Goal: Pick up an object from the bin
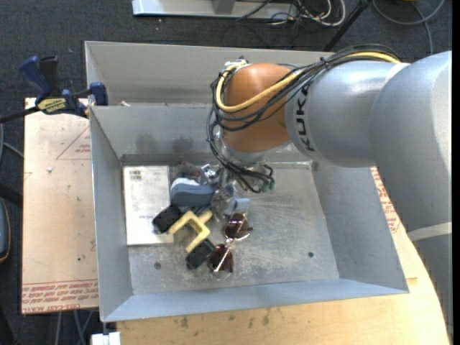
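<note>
Jaws sit low at frame centre, beneath the orange wrist cover [255,110], just right of a blue-grey lump [188,191] and above brown sunglasses [236,228]. I cannot tell whether they are open or holding anything.

The silver arm [374,113] is stretching in from the right, its thick outer links lying across the upper right of the view. The wrist, capped by an orange cover [255,110] and looped with yellow and black cables [302,76], is pointing steeply downward. The tool [228,192] is hanging directly beneath that cover, partly shadowed by it.
</note>
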{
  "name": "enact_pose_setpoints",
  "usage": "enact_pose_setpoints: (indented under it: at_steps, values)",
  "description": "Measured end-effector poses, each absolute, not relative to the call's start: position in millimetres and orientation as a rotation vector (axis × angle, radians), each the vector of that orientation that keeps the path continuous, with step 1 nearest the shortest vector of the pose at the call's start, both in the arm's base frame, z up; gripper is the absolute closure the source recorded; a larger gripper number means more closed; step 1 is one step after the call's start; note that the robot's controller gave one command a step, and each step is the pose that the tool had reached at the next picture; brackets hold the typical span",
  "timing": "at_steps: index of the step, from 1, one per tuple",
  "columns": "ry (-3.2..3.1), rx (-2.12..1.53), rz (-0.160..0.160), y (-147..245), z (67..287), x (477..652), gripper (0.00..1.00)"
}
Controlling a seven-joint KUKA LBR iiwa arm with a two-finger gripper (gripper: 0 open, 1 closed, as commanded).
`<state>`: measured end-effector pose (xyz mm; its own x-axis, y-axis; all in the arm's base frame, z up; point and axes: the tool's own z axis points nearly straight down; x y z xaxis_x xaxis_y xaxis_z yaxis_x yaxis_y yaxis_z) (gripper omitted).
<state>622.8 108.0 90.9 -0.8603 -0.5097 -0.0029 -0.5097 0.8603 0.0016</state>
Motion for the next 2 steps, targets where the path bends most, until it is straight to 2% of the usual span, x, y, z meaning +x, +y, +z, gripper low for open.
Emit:
enact_pose_setpoints:
  at_steps: [2]
  values:
    - [3.026, -0.83, 0.002, 107.9, 115.9, 623.3, 1.0]
